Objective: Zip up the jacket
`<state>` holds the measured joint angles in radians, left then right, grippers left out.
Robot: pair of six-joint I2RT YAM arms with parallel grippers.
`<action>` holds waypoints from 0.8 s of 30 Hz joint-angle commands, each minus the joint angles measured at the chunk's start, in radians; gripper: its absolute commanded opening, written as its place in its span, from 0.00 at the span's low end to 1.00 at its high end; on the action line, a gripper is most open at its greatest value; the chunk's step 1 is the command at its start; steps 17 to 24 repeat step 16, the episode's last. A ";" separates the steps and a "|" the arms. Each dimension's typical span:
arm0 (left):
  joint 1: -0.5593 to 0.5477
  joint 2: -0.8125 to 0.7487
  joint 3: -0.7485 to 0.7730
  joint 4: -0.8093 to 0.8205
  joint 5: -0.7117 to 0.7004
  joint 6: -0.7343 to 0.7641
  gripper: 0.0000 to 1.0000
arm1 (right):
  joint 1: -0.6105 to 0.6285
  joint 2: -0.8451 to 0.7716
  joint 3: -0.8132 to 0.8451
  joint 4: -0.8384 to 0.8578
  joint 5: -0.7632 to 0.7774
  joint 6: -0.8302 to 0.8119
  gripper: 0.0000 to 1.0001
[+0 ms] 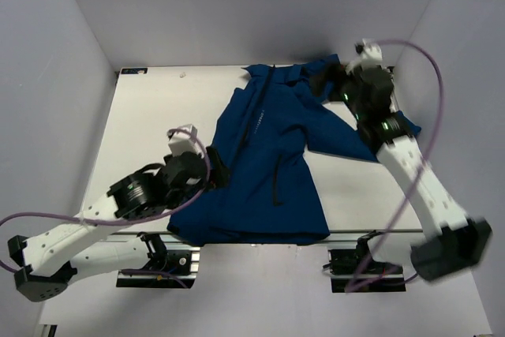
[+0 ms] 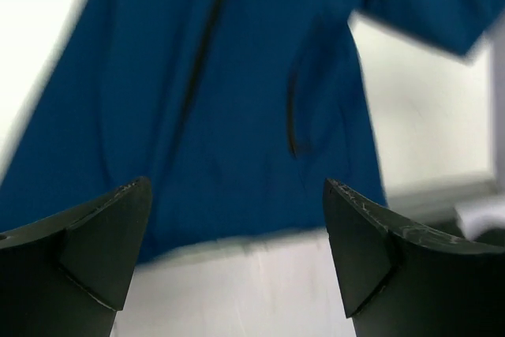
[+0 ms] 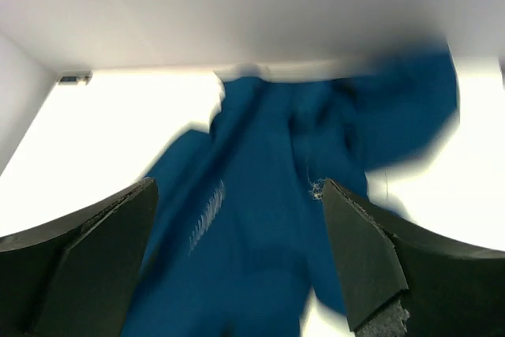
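The royal-blue jacket (image 1: 268, 155) lies spread on the white table (image 1: 150, 116), collar at the far edge and hem at the near edge. Its dark front zipper line (image 1: 252, 116) runs from the collar toward the left side. My left gripper (image 1: 215, 173) is open and empty at the jacket's left edge; in the left wrist view (image 2: 237, 187) bare table lies between the fingers and the jacket (image 2: 237, 92) lies beyond. My right gripper (image 1: 330, 86) is open and empty above the collar and right sleeve; its wrist view (image 3: 238, 187) is blurred, with the jacket (image 3: 276, 219) below.
Grey walls enclose the table on the left, far and right sides. A short dark pocket zipper (image 1: 276, 187) shows on the jacket's front. A metal rail (image 1: 347, 234) runs along the near edge. Purple cables (image 1: 430, 76) loop from both arms.
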<state>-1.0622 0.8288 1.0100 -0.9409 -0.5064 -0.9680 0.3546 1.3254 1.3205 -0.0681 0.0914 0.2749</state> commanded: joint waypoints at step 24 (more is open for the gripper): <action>0.901 0.227 0.038 0.409 0.402 0.440 0.98 | -0.008 -0.690 -0.530 -0.435 0.232 0.225 0.89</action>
